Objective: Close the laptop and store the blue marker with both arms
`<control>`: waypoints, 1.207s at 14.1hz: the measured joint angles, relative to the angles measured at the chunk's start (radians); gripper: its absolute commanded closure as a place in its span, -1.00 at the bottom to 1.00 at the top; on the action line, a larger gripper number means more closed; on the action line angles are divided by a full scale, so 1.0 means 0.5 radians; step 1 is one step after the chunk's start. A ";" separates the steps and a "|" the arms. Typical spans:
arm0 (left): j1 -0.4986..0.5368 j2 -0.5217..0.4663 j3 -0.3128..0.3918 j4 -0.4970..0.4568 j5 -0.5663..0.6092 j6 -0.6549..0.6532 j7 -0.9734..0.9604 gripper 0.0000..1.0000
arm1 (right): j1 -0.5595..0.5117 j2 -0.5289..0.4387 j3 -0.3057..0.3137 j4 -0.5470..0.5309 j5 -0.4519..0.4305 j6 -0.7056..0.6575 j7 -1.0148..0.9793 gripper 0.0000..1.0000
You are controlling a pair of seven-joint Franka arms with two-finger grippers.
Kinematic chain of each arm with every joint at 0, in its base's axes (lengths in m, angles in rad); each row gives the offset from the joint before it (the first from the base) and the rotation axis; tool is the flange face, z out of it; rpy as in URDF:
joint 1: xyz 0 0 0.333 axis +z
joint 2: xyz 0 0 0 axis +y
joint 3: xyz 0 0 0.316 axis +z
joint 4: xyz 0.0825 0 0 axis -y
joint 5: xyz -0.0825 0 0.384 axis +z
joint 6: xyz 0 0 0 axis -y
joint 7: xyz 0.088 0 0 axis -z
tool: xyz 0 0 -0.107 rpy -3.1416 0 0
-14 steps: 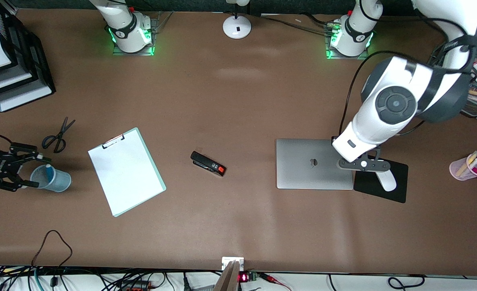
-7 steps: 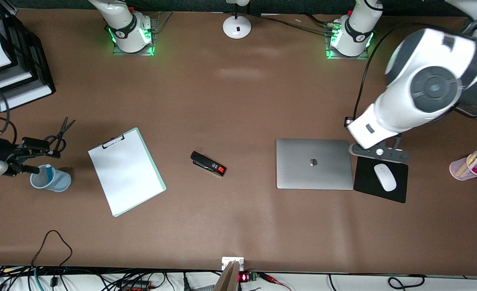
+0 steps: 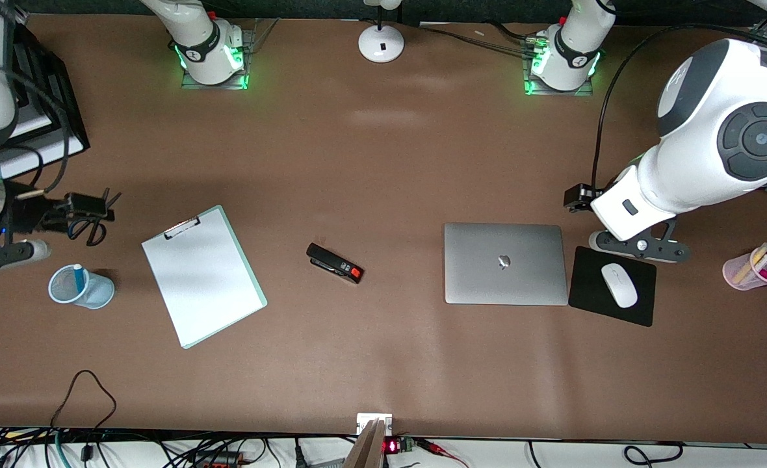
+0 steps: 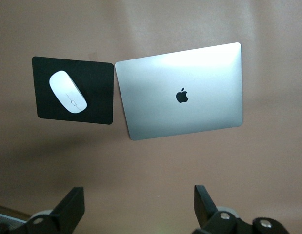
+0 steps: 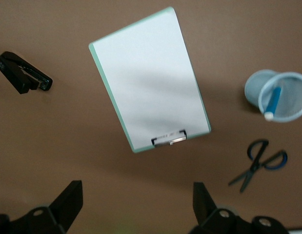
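The silver-grey laptop (image 3: 504, 263) lies closed with its lid and apple logo up; it also shows in the left wrist view (image 4: 182, 95). The blue marker (image 3: 78, 276) stands in a blue mesh cup (image 3: 94, 292) toward the right arm's end, also seen in the right wrist view (image 5: 272, 103). My left gripper (image 3: 582, 198) (image 4: 138, 195) is open and empty, high over the table beside the laptop and mouse pad. My right gripper (image 3: 55, 224) (image 5: 137, 195) is open and empty, raised over the scissors, apart from the cup.
A clipboard (image 3: 201, 276), a black stapler (image 3: 335, 263) and scissors (image 3: 94, 221) lie on the table. A black mouse pad (image 3: 643, 305) with a white mouse (image 3: 619, 285) sits beside the laptop. A pink pen cup (image 3: 741, 273) and paper trays (image 3: 32, 153) stand at the ends.
The left gripper rose off the laptop's edge and moved toward the left arm's end. The right gripper lifted away from the blue cup, leaving the marker in it.
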State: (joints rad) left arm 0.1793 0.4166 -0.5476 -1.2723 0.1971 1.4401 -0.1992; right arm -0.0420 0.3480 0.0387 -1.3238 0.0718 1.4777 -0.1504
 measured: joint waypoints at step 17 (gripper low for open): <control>-0.430 -0.923 1.097 -0.961 -0.464 0.570 0.325 -1.00 | 0.050 -1.000 -0.012 -0.829 -0.167 0.207 0.360 -1.00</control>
State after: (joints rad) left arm -0.0357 -0.0450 0.0009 -1.7527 -0.0346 1.7249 -0.0365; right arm -0.0169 -0.1520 0.0327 -1.7381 -0.0119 1.5811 0.0295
